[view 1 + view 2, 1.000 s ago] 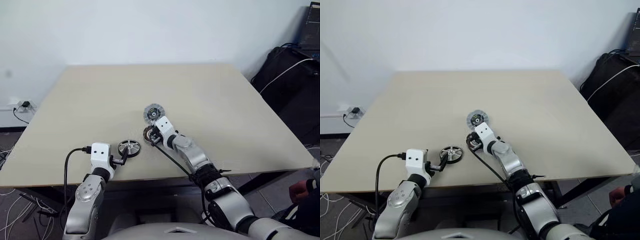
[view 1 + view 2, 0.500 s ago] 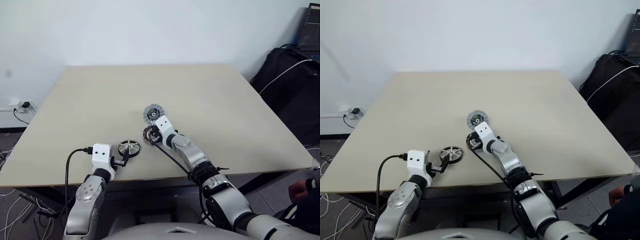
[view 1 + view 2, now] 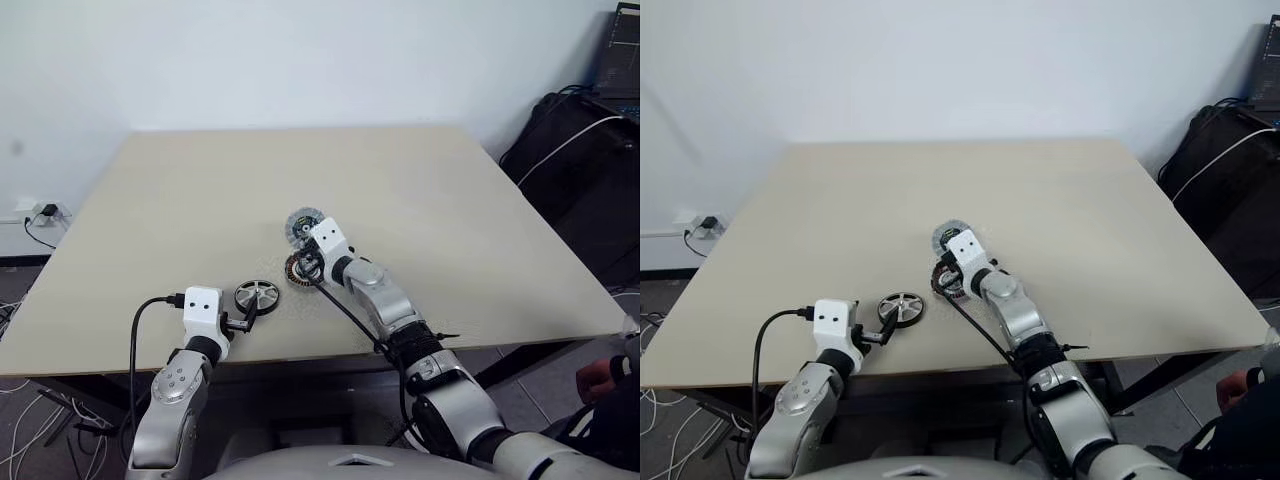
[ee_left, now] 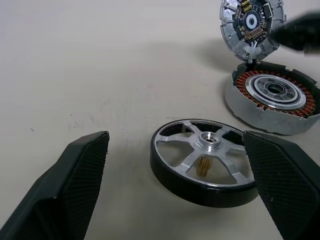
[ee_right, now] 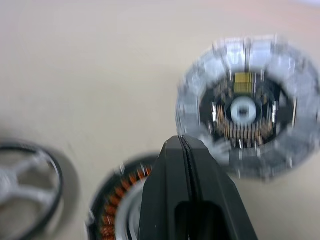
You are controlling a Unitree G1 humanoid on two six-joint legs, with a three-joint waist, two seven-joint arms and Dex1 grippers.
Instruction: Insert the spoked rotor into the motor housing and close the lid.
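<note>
Silver wheel: the spoked rotor (image 4: 205, 159) lies flat on the table (image 3: 420, 190), hub up, with nothing gripping it.
Left claw: the left gripper (image 4: 180, 185) has its two fingers spread wide, one on each side of the rotor; the far finger (image 4: 282, 185) is just beside the dark rim, the near one stands clear of it.
Right claw: the right gripper (image 5: 186, 165) has its fingers pressed together and holds nothing.
Change: over the last second the right gripper has lifted a little and edged toward the lid (image 3: 303, 226); in the head views its wrist now overlaps the lid's near edge, where earlier it lay lower, over the housing.
Meaning: the housing mouth looks freer for the rotor, so insertion seems the step in hand; nothing is seated and the lid is still off.
Housing: the motor housing (image 4: 272, 100) sits just under and to the left of the right fingertips, copper windings facing up, close beyond the rotor from the left claw.
Lid: just ahead of the right fingertips, circuit face showing; it appears tilted against the housing edge, though blur in the wrist view leaves that unsure.
</note>
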